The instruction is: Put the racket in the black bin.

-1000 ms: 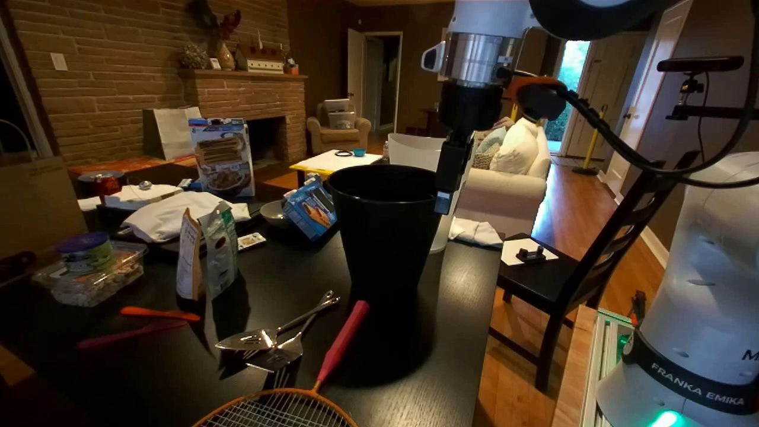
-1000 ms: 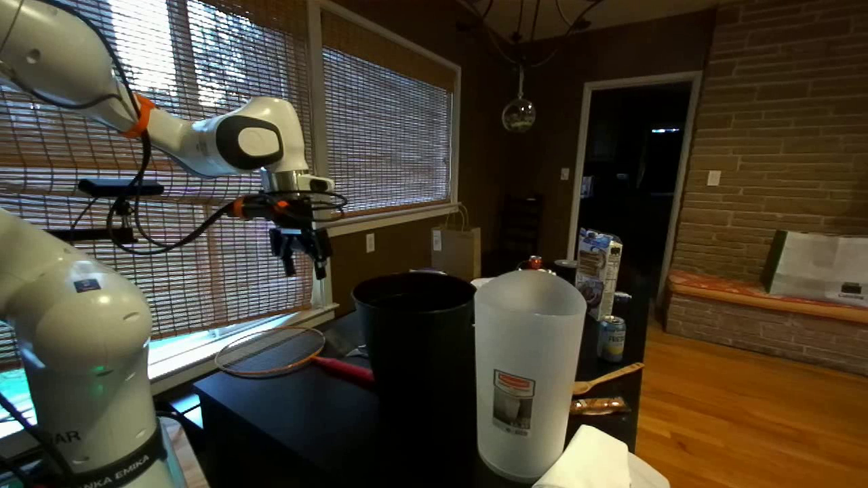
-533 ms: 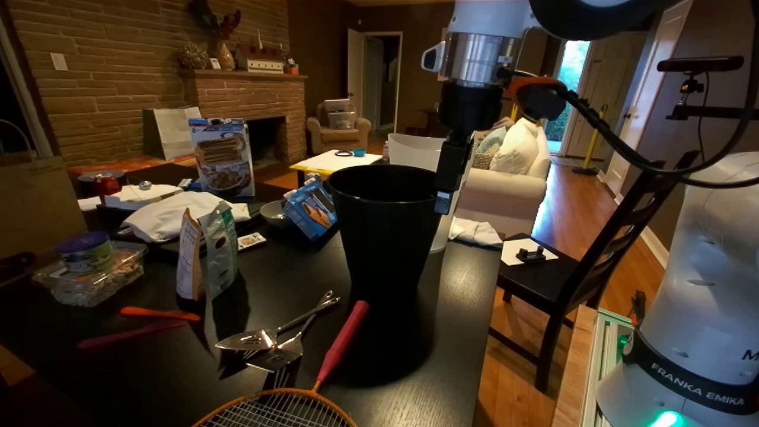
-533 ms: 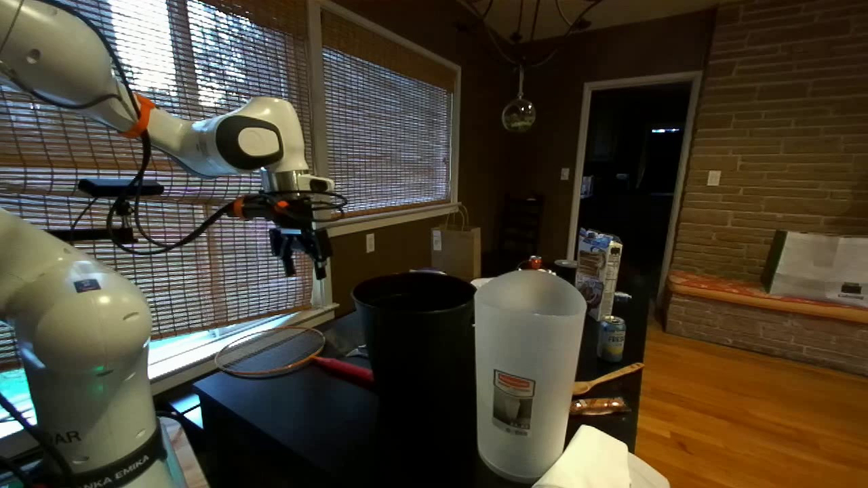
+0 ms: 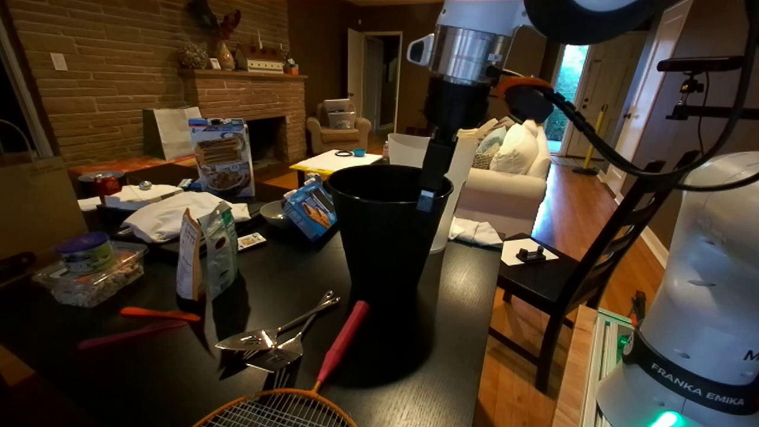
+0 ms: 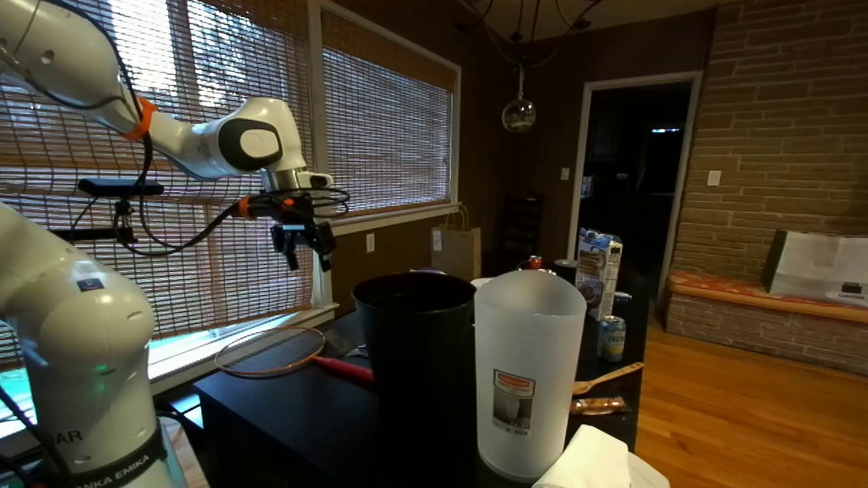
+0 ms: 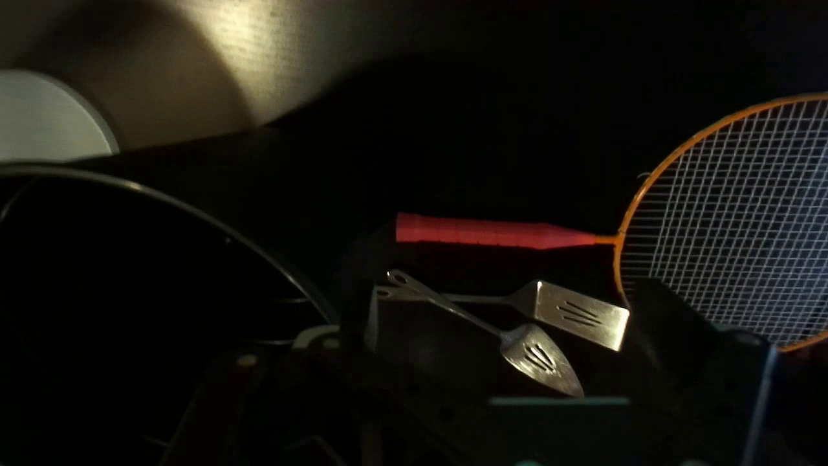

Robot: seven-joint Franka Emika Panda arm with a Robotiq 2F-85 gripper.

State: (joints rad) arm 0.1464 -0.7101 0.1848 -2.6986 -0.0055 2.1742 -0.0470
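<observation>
A long dark table (image 5: 462,332) filled most of the scene; a white robot arm (image 6: 102,318) stood beside one corner, at the end nearest a blind-covered window (image 6: 386,129); a tall black bin (image 5: 388,237) stood upright on the table, nearer the robot's long edge than the opposite one; a frosted white bin (image 6: 529,352) stood near it, on the side away from the window; the racket (image 7: 608,239) lay flat toward the window end, outside the black bin, its head appearing to reach the table's edge there, though any overhang could not be told; its pink handle (image 7: 498,233) pointed toward the black bin's base; the gripper (image 6: 310,263) hung in the air above the table, on the window side of the black bin, its fingers spread wide and holding nothing; two slotted metal servers (image 7: 543,359) lay crossed on the table, near the handle; the step in hand seemed to be the approach, the racket not yet grasped; the next move probably called for lining the fingers up across the handle, coming down clear of the bin's rim and the servers, and gripping; after that, a lift above the rim and a lowering into the black bin would likely remain.
</observation>
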